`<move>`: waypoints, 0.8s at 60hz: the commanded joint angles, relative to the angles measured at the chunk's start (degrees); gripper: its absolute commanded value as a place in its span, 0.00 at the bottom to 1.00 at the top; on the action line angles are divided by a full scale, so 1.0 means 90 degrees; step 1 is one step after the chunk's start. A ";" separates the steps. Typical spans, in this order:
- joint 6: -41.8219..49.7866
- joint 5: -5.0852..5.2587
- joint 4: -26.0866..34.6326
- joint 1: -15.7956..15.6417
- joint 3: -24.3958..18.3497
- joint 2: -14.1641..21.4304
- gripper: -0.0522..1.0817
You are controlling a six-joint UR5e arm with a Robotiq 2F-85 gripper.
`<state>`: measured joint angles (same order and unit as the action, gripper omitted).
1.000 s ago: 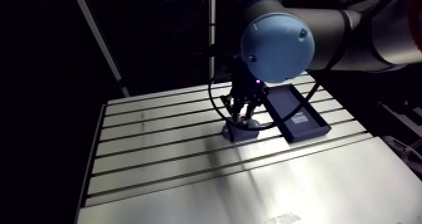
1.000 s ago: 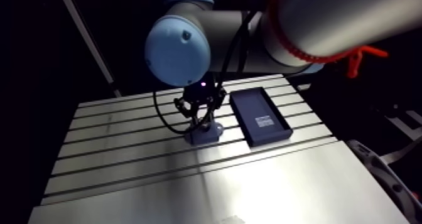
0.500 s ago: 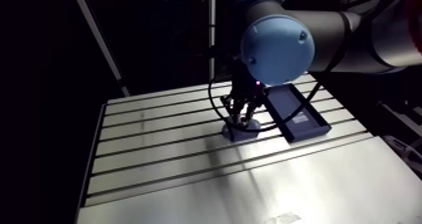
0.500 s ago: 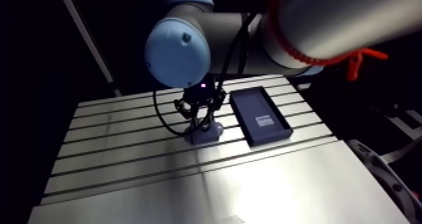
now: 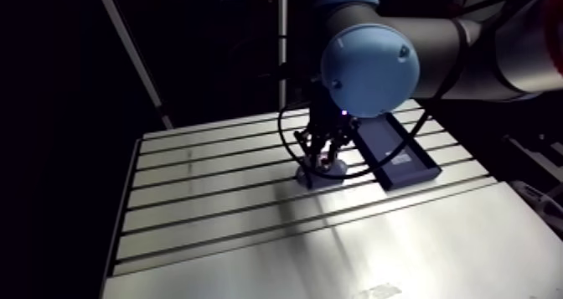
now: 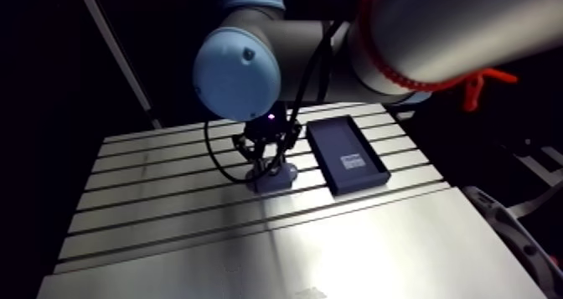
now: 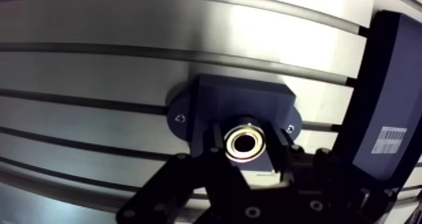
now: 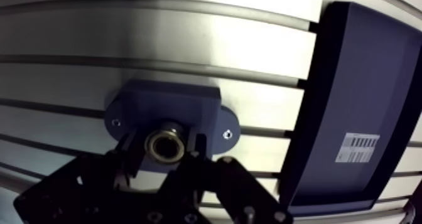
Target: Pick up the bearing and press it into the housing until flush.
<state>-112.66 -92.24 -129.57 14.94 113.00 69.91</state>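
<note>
Bearing (image 7: 245, 145), a small brass-coloured metal ring, sits right at the bore of the dark blue flanged housing block (image 7: 242, 104) on the slotted aluminium table (image 7: 94, 69), pinched by the black two-finger gripper (image 5: 322, 160). The dark blue tray (image 7: 383, 69) just beside it has a white barcode sticker (image 7: 393, 140), print too tiny to read.

The dark tray (image 8: 351, 82) bears a white barcode label (image 8: 357, 147), its print illegible.

Jaws over housing (image 5: 317, 179), dark tray (image 5: 387, 143) beside
</note>
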 commanded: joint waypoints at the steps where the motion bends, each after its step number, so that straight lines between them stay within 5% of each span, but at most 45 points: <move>1: 0.0003 0.0000 -0.0013 0.0000 0.0009 0.0000 0.60; 48: -0.0007 0.0010 -0.0015 0.0017 0.0019 -0.0010 0.60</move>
<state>-112.64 -92.15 -129.73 14.95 113.20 69.83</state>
